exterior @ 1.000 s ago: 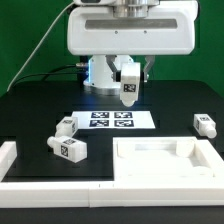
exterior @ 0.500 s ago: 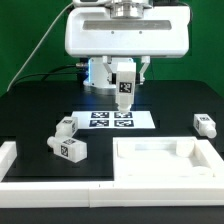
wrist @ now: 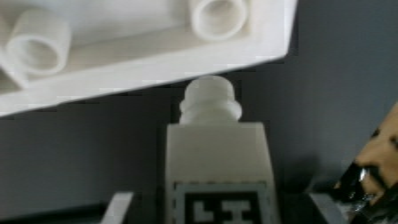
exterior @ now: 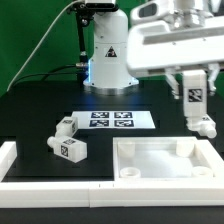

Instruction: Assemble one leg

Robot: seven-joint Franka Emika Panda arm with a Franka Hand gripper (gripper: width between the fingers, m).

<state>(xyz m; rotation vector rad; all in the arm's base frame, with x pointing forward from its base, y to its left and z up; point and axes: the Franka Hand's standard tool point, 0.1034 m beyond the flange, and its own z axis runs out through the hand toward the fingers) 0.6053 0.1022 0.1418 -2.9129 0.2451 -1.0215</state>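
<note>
My gripper [exterior: 196, 97] is shut on a white leg [exterior: 196, 88] with a black-and-white tag, held upright in the air at the exterior view's right. It hangs just above another leg [exterior: 204, 126] lying on the table. In the wrist view the held leg [wrist: 217, 150] sits between the fingers [wrist: 121, 208], and its rounded peg end points at the edge of the white panel [wrist: 160, 55], which has two round sockets. Two more legs [exterior: 65, 127] [exterior: 70, 150] lie at the exterior view's left.
The large white rimmed panel [exterior: 150, 173] lies at the front right. The marker board [exterior: 138, 120] lies in the middle of the black table. A white rail [exterior: 8, 160] runs along the left and front edges. The robot base [exterior: 108, 55] stands behind.
The arm has swung from above the marker board to the exterior view's right, carrying the leg, and now hangs over the leg at the right.
</note>
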